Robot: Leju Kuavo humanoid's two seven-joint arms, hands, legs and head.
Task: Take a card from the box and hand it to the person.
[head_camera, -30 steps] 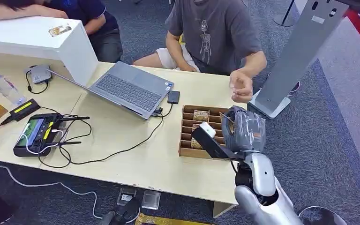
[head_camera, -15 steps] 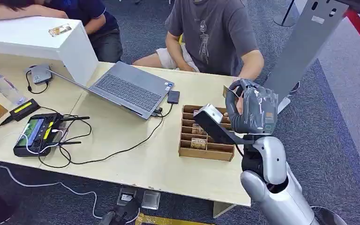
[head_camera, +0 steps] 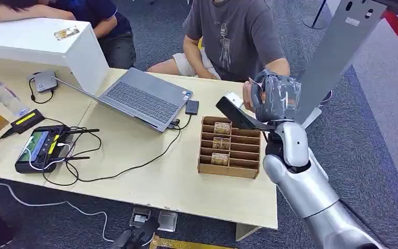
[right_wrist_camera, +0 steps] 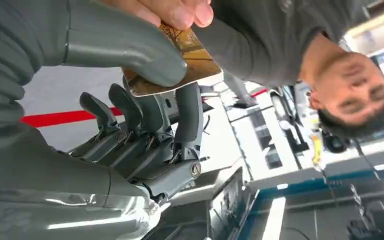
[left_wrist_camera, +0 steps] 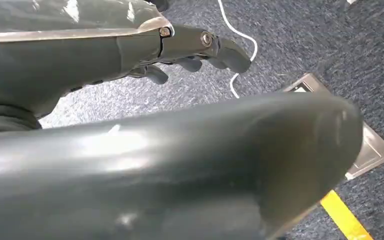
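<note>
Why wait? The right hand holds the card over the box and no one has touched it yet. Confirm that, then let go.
Not quite: the person's hand is already pinching the card, as the right wrist view shows. The right hand does hold it, raised beyond the box.

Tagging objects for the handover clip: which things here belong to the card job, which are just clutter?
Job: card, pinched by the right hand; person's hand touching the card; box with more cards.

Clutter: laptop, handheld controller, water bottle, white cabinet, cables.
</note>
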